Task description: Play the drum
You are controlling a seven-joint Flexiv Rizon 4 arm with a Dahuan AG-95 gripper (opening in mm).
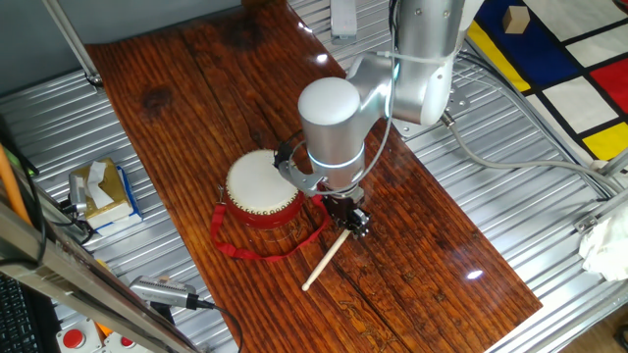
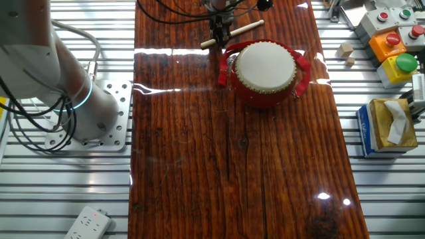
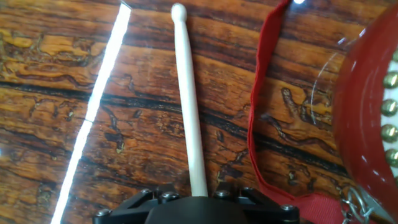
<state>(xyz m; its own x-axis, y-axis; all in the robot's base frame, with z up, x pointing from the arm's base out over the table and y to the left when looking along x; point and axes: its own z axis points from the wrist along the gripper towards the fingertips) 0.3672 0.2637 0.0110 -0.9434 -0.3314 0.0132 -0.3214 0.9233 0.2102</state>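
The drum (image 1: 260, 186) is small, round and red, with a cream skin head and brass studs. It stands on the wooden board with its red strap (image 1: 255, 253) looped in front. It also shows in the other fixed view (image 2: 265, 66), and its red wall is at the right edge of the hand view (image 3: 367, 124). My gripper (image 1: 351, 224) is low over the board just right of the drum, shut on one end of a thin pale wooden stick (image 1: 324, 260). The stick (image 3: 189, 106) points past the front of the drum. The fingertips show at the bottom edge of the hand view.
A tissue box (image 1: 103, 191) sits on the metal table to the left. Coloured button boxes (image 2: 395, 46) and small wooden blocks (image 2: 345, 50) lie beside the board. A power strip (image 2: 86, 222) lies near the arm's base (image 2: 66, 93).
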